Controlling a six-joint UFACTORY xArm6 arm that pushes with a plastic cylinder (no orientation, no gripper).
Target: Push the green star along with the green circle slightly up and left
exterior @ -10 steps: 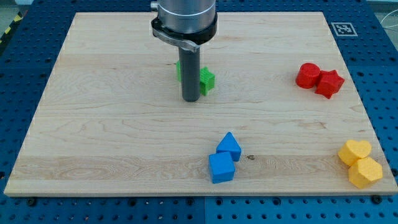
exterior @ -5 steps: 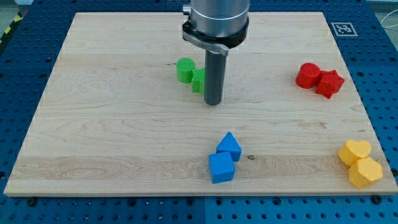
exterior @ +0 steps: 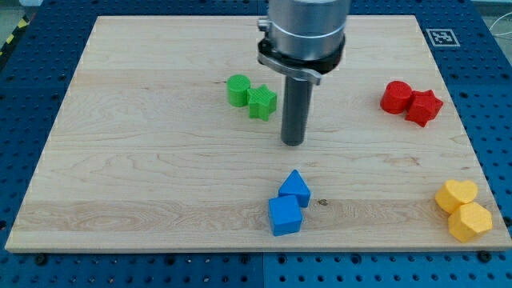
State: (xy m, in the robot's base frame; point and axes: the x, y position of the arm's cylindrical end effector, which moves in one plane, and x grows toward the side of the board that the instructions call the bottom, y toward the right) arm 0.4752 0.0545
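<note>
A pale wooden board with fine horizontal grain fills most of the scene, lit evenly with only soft shadows. It rests on a blue metal surface perforated with a regular grid of small holes, visible along the left, right and near edges. A small black-and-white square marker sits just right of the board's far right corner, and a strip of yellow-and-black striped tape shows at the far left.
</note>
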